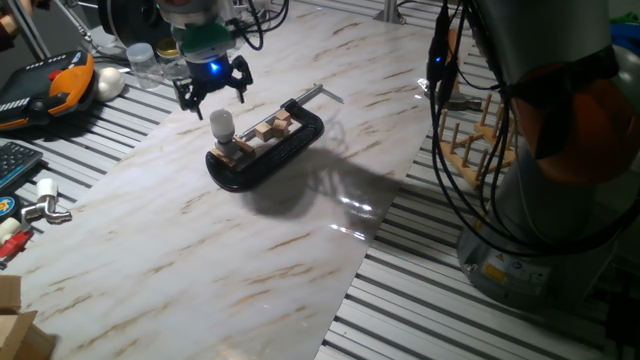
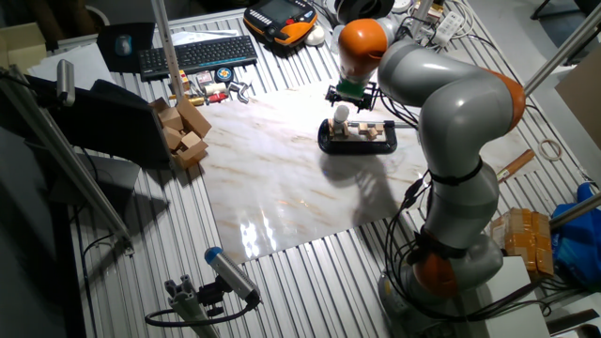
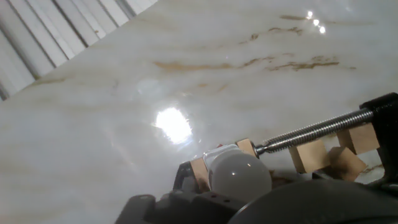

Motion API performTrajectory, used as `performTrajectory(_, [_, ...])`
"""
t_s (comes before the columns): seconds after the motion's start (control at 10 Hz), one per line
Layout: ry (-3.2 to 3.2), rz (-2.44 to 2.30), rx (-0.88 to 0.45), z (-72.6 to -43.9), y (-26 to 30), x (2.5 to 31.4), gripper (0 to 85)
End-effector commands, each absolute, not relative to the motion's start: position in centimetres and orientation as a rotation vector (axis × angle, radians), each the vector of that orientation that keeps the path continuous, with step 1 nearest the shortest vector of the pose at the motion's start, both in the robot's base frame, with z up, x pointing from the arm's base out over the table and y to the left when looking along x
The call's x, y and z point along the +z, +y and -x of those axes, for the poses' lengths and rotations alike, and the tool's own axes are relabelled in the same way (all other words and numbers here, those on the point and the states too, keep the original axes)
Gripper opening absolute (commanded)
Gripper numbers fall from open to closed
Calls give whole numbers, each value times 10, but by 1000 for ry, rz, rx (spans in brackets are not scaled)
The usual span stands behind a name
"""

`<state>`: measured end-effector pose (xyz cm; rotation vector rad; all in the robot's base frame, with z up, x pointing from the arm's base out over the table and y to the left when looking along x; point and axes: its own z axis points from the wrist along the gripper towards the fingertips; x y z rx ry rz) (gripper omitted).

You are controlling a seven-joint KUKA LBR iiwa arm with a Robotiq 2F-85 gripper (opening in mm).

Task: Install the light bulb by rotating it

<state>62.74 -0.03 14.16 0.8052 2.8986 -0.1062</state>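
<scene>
The light bulb [image 1: 221, 124], a small frosted white globe, stands upright at the left end of a black clamp [image 1: 268, 152] that also holds small wooden blocks [image 1: 275, 126]. My gripper [image 1: 212, 92] hangs just above the bulb, open, its dark fingers [image 1: 186, 96] spread with nothing between them. The other fixed view shows the gripper [image 2: 349, 93] over the bulb [image 2: 342, 113] and the clamp [image 2: 358, 142] on the marble board. In the hand view the bulb [image 3: 239, 175] sits low in the centre, with the clamp's threaded screw [image 3: 311, 132] running right from it.
An orange teach pendant [image 1: 58, 84], a white egg-shaped ball [image 1: 108, 82] and clear jars [image 1: 142, 60] lie left of the gripper. A wooden peg rack [image 1: 478, 140] and hanging cables [image 1: 440, 120] are off the board's right edge. A keyboard [image 2: 197, 54] and stacked cardboard boxes [image 2: 183, 131] sit further off.
</scene>
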Motion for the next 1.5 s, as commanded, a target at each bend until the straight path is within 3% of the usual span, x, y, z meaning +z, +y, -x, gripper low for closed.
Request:
performTrajectory(0.0, [2946, 528, -9, -627, 0, 141, 680])
performTrajectory(1.4, [2908, 657, 38, -629, 3, 135, 680])
